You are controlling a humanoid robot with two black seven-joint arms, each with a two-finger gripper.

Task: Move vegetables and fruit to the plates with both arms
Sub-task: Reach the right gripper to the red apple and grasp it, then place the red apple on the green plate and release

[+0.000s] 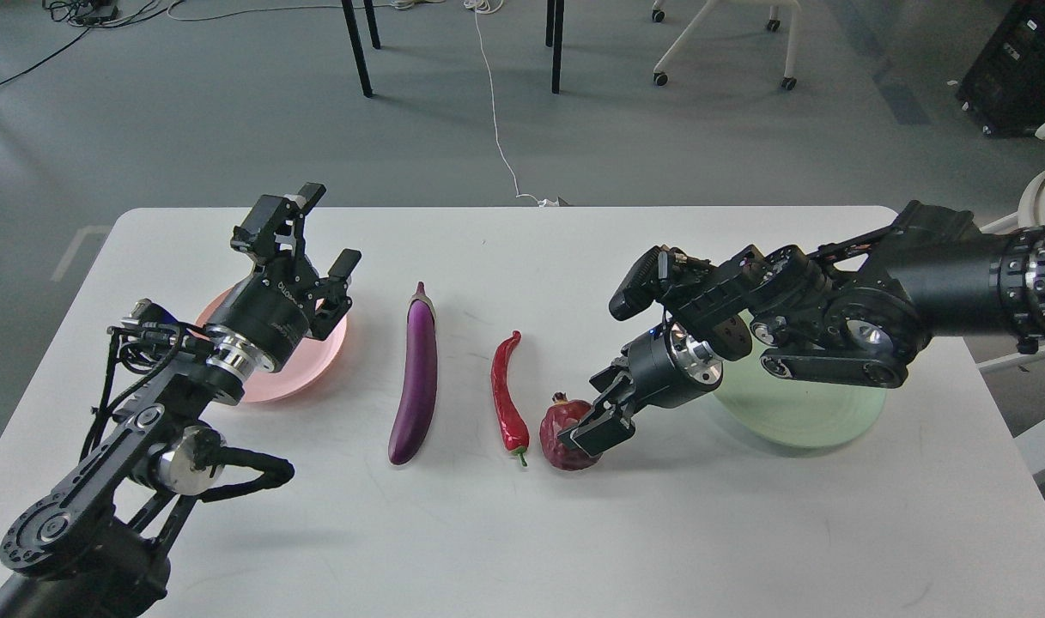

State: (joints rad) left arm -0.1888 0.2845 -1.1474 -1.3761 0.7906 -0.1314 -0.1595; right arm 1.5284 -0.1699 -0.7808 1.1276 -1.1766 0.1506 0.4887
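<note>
Right gripper (592, 427) jaws are open at the pomegranate (565, 446) near the surface's middle; left gripper (316, 232) jaws stand apart above the pink plate (316, 365).

On the bench (745, 532) before us, the eggplant (416, 378) lies left of centre, the chili pepper (507, 396) just to its right, and the pomegranate (565, 433) right of that. One plate (316, 373) sits far left, under our left gripper (303, 236); the other plate (797, 416) sits right, behind our right gripper (595, 427), which is at the pomegranate.

right end effector (592, 427) on pomegranate (565, 445), eggplant (415, 375) apart
</note>
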